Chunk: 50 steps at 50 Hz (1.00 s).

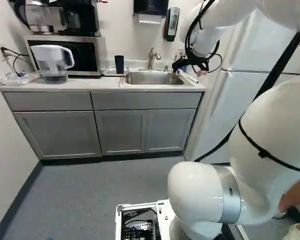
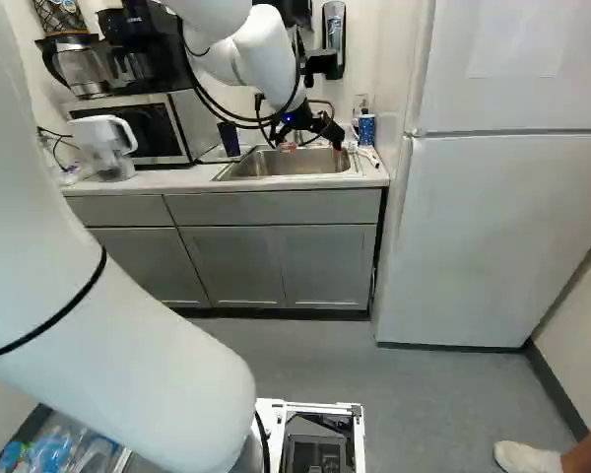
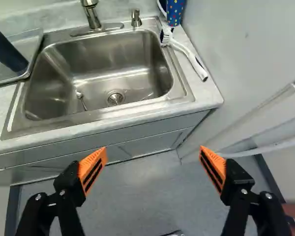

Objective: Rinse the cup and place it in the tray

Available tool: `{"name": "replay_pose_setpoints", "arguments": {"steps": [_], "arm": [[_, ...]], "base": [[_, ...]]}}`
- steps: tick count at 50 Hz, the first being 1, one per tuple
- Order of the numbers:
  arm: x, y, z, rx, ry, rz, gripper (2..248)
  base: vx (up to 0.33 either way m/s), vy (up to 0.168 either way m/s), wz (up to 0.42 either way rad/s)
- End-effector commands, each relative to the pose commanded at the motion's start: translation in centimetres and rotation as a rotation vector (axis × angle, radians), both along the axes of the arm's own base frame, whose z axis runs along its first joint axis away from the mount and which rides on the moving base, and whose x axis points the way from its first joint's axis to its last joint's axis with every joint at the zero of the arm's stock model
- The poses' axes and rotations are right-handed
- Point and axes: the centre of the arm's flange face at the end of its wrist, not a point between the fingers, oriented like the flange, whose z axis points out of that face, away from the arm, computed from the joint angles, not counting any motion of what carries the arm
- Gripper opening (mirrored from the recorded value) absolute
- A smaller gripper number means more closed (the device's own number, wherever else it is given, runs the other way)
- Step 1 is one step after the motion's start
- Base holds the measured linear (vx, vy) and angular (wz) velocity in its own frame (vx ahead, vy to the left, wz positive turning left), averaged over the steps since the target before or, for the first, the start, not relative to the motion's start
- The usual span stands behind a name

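Note:
In the right base view my gripper (image 2: 309, 136) hangs at the front of the sink (image 2: 286, 166). The wrist view shows the gripper (image 3: 153, 153) open, nothing between its orange pads, the sink basin (image 3: 108, 69) ahead of it. A dark blue cup (image 3: 6, 49) stands in a clear shallow tray (image 3: 31, 42) beside the basin, on the side away from the fridge; the left base view shows this cup (image 1: 119, 64) too. A blue cup with coloured dots (image 3: 175, 12) is behind the sink's other corner; only its lower part shows there.
The faucet (image 3: 91, 14) rises behind the basin. A white-handled brush (image 3: 189, 56) lies at the sink's side near the fridge (image 2: 502, 236). Left of the tray are a microwave (image 1: 65, 55) and a water pitcher (image 1: 52, 62). The counter edge (image 3: 113, 120) lies ahead of the fingers.

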Motion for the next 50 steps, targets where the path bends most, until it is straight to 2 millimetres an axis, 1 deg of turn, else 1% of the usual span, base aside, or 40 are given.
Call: {"name": "replay_pose_setpoints", "arguments": {"steps": [10,33,50], "arm": [[0.0,0.0,0.0,0.0,0.0,0.0,247],[-0.01,0.04,-0.11,0.0,-0.001,0.001,247],[-0.14,0.37,-0.97,-0.004,-0.013,0.005,247]], "base": [[-0.062,0.057,-0.062],[0.004,-0.007,0.0],[0.0,0.0,0.0]]}}
